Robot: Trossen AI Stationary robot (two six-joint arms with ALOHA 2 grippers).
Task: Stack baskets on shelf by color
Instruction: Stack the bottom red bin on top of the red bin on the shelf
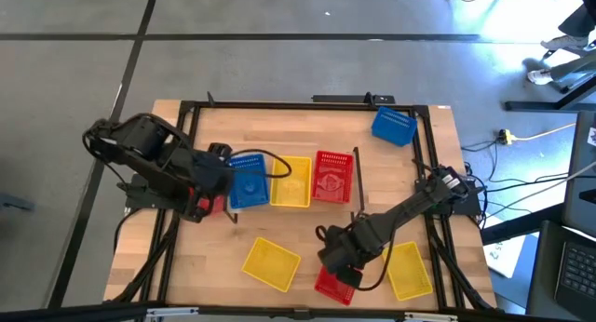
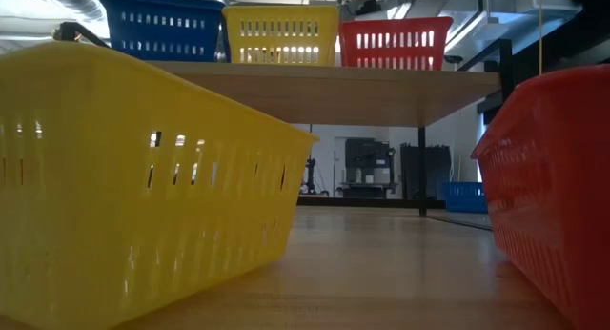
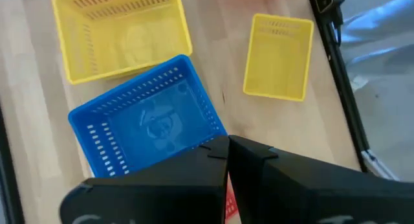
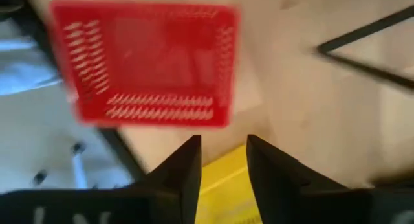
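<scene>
The shelf (image 2: 381, 87) carries a blue basket (image 1: 247, 182), a yellow basket (image 1: 291, 181) and a red basket (image 1: 332, 176) side by side. My left gripper (image 3: 228, 146) is shut and hovers at the blue basket's (image 3: 145, 123) left corner. My right gripper (image 4: 224, 156) is open above the table near its near edge. A red basket (image 4: 145, 59) lies ahead of it and a yellow one (image 4: 223, 185) shows below its fingers. In the high view this gripper (image 1: 337, 259) stands over the red basket (image 1: 333, 285). My left gripper's shut fingertips stand right at the blue basket's rim corner (image 3: 217, 138), coming from above; I cannot tell whether they touch it.
On the table lie a yellow basket (image 1: 271, 263) near the front, another yellow basket (image 1: 408, 270) at the right front and a blue basket (image 1: 393, 125) at the far right corner. Something red (image 1: 212, 207) shows under my left arm. A black frame (image 1: 307, 105) rims the table.
</scene>
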